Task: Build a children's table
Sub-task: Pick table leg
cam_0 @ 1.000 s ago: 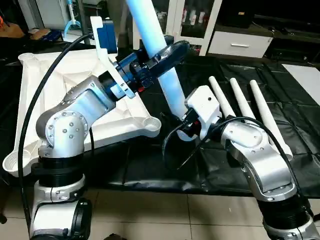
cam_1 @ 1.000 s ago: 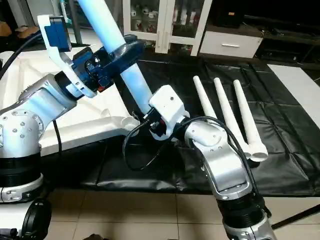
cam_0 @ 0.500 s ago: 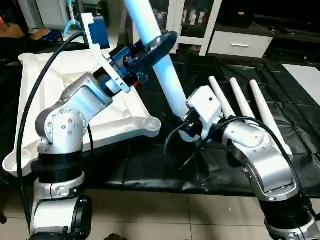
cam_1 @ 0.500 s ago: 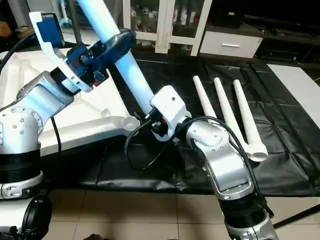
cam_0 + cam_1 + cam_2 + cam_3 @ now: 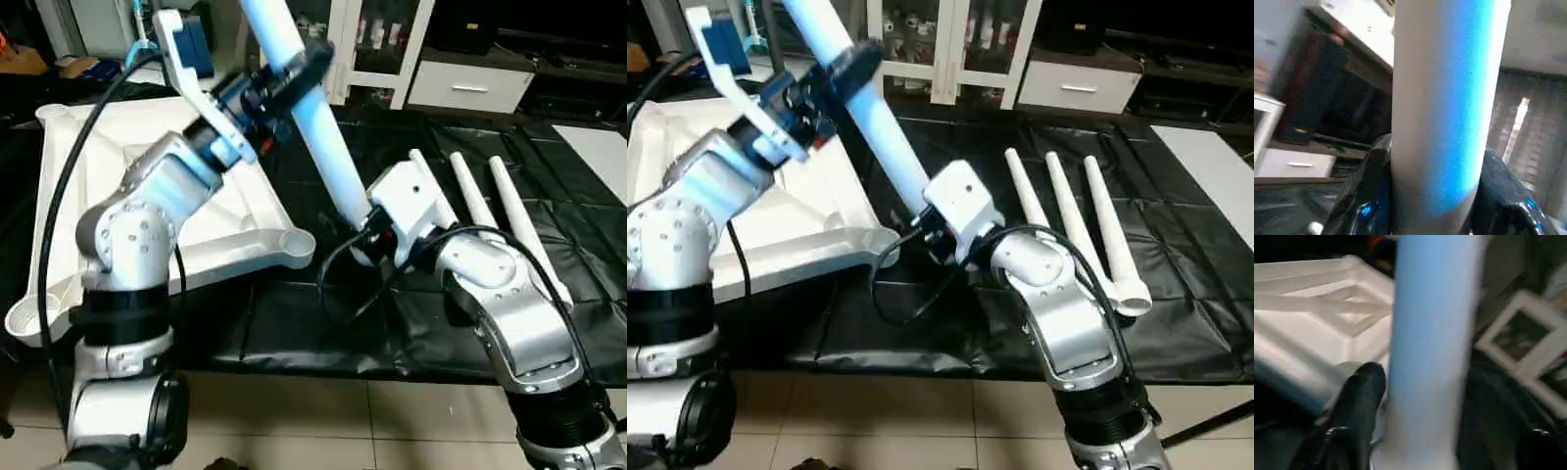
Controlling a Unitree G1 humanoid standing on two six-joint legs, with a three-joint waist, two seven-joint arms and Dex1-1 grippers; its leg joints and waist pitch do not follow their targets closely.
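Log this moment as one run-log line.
stage: leg positioning | left gripper: around raised leg | right gripper: at its lower end | three legs on mat

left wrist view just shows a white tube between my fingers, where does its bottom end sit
observer: The leg slants down to the right gripper, whose hand hides the bottom end, just beside the near corner socket.
operator: is the top ready for it
observer: The table top lies ribbed side up on the robot's left.
operator: other legs
observer: Three spare legs lie side by side on the black mat, on the robot's right.
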